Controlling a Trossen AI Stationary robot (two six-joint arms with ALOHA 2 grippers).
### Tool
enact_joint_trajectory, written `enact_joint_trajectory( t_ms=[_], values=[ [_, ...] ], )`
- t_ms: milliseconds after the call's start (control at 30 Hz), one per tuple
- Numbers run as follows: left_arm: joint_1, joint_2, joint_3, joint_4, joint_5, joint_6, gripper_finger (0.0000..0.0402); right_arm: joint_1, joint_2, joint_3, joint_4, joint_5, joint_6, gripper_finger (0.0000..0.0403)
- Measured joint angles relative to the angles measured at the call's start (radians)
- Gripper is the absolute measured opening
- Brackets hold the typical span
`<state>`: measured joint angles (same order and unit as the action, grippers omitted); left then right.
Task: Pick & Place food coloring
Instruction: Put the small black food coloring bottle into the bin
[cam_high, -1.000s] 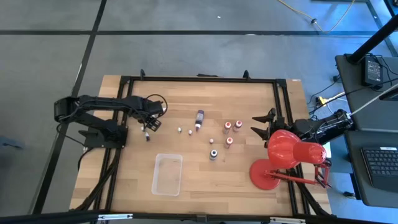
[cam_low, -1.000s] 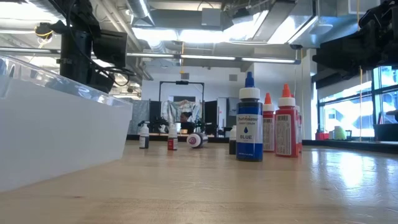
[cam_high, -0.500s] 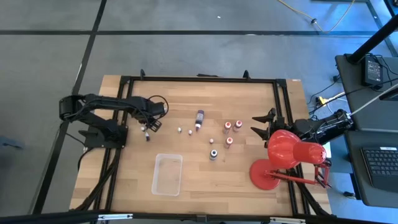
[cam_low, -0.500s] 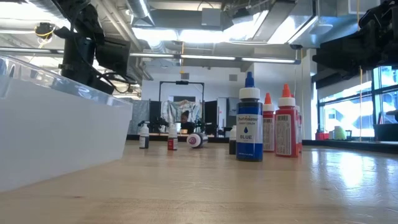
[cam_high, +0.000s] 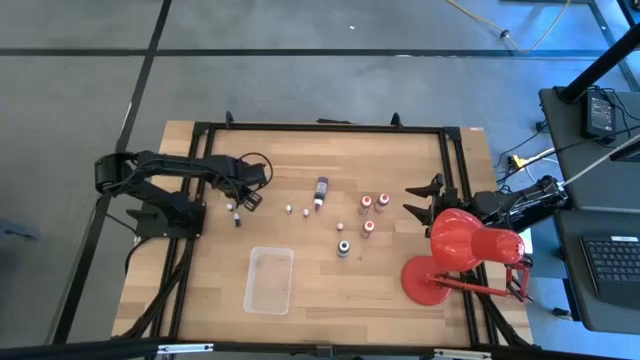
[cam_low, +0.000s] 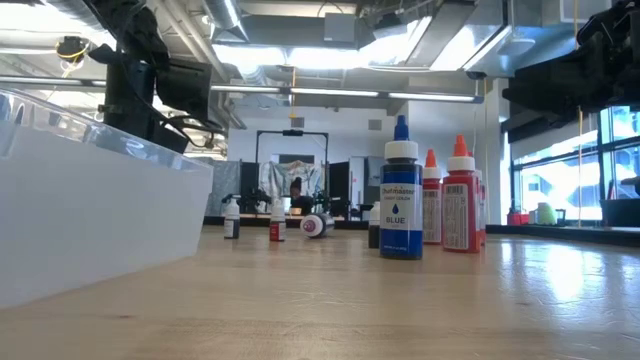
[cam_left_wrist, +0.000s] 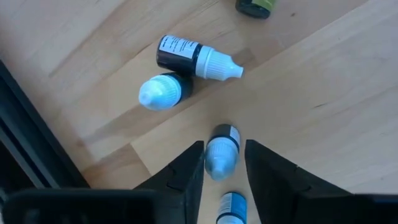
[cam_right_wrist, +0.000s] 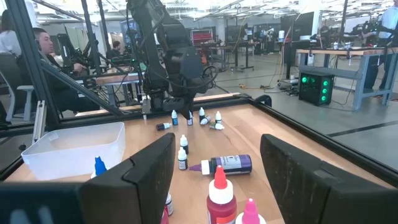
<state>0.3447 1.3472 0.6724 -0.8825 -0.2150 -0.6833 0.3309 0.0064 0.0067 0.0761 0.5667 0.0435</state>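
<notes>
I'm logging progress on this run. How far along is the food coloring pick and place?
Nothing looks placed yet: the clear tray is empty. In hand: the left pincer is open, its fingers either side of a small upright blue-capped bottle standing on the table. Left to do: all bottles, including the lying purple bottle. The right pincer waits, open.

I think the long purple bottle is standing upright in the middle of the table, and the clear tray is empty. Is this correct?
Not fully. The long purple bottle lies on its side, as the right wrist view shows; the high view also shows it stretched out flat. The clear tray is indeed empty.
</notes>
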Motion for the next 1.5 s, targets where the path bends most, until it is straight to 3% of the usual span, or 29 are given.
enact_joint_trajectory(
  t_ms=[333,533,733,867,1000,1133,1500],
  values=[
    [-0.02,-0.012,0.003,-0.013,-0.001,0.11,0.0058,0.0,0.0,0.0,0.0,0.0,-0.001,0.0239],
    [-0.075,-0.043,0.115,-0.088,-0.046,0.151,0.0057,0.0,0.0,0.0,0.0,0.014,-0.001,0.0239],
    [-0.198,-0.057,0.264,-0.095,0.005,0.313,0.0057,0.0,0.0,0.0,0.0,0.016,-0.003,0.0239],
    [-0.323,-0.057,0.293,-0.061,0.05,0.443,0.0057,0.0,0.0,0.0,0.0,0.016,-0.003,0.0239],
    [-0.434,-0.057,0.311,-0.047,0.086,0.413,0.0057,0.0,0.0,0.0,0.0,0.016,-0.007,0.0239],
    [-0.531,-0.057,0.323,-0.03,0.037,0.386,0.0057,0.0,0.0,0.0,0.0,0.017,-0.044,0.0239],
    [-0.693,-0.057,0.328,0.085,0.058,0.262,0.0057,0.0,0.0,0.0,0.0,0.017,-0.049,0.0239]
  ],
)
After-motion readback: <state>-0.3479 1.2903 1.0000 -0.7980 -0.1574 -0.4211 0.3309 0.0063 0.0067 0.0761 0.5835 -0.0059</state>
